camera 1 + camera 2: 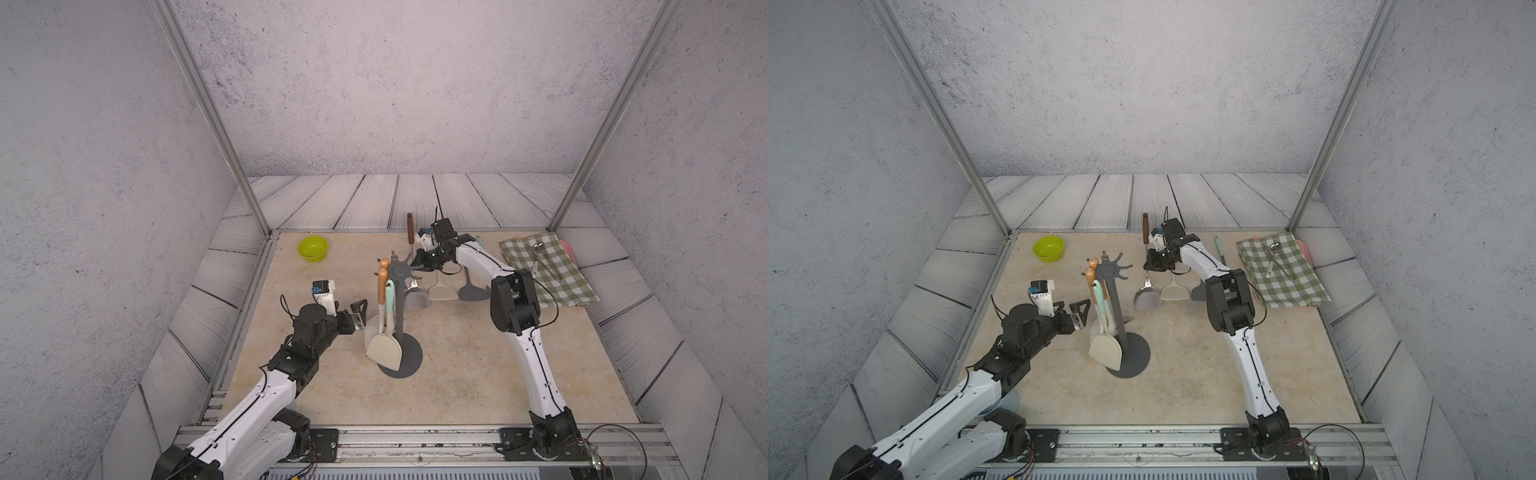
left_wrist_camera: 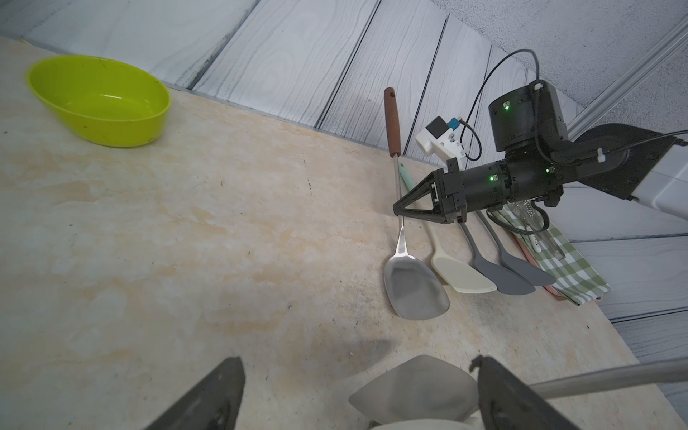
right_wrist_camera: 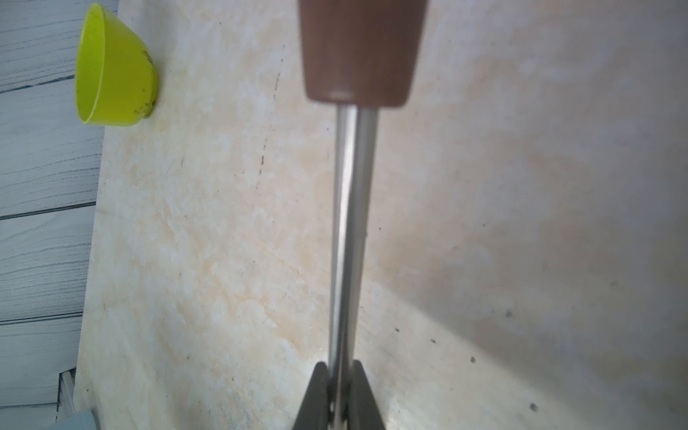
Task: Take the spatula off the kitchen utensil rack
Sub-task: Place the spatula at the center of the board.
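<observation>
Right gripper [image 2: 398, 211] is clamped on the metal shaft of the spatula [image 2: 415, 290], held tilted, off the rack [image 1: 1116, 307] and low over the bench. Left gripper [image 1: 1080, 316]: jaws apart, beside the hanging utensils [image 1: 1105, 351]

**Pale Marbled Bench Carries a Bowl, a Rack, Three Spatulas and a Covered Tray**

The beige, marble-patterned bench [image 1: 457, 386] is a flat square slab with faint dark specks on it. At its far left sits a lime-green plastic bowl [image 1: 313, 248], well apart from everything else. Near the middle, slightly left, the dark grey kitchen utensil rack [image 1: 1138, 353] stands on its round flat base. Right of centre three spatulas lie flat side by side, heads toward the near edge: a cream silicone spatula [image 2: 461, 275] and two dark grey silicone spatulas [image 2: 499, 277]. At the far right a pink flat tray [image 1: 1304, 249] rests under a green-and-white checked cloth [image 1: 548, 270].
</observation>
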Robot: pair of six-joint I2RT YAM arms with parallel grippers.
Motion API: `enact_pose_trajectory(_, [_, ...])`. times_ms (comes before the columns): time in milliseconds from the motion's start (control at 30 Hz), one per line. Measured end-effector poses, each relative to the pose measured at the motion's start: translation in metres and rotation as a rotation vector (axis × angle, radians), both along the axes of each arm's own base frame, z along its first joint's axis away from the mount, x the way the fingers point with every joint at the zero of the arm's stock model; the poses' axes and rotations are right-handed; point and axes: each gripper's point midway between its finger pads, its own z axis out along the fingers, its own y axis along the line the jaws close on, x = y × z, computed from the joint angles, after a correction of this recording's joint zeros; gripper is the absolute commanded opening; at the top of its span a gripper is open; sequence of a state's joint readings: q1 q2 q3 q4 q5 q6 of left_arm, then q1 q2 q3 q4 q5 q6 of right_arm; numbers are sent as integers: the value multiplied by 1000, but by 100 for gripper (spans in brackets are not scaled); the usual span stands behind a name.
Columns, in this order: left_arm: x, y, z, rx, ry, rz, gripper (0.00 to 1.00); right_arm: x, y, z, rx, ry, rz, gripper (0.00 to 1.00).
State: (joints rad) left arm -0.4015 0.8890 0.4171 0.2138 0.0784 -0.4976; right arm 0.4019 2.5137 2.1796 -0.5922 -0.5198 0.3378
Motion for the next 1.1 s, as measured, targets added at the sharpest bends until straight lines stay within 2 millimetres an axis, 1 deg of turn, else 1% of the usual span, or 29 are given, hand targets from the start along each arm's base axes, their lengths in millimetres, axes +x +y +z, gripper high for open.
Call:
enact_pose_trajectory(233, [0, 0, 0, 0, 0, 0, 99, -10, -8, -27, -32, 58, -30, 0])
enact_pose_trajectory(467, [0, 0, 0, -1, -1, -1, 99, -11, -15, -26, -50, 50, -78, 0])
enact_pose_trajectory(667, [0, 0, 0, -1, 0, -1, 99, -11, -20, -26, -75, 42, -162, 0])
enact_pose_trajectory(833, [-1, 0, 2, -4, -7, -1, 99, -12, -21, -26, -104, 24, -223, 0])
enact_pose_trajectory(1100, [-2, 1, 8, -10, -23, -1, 99, -7, -14, -26, -99, -1, -289, 0])
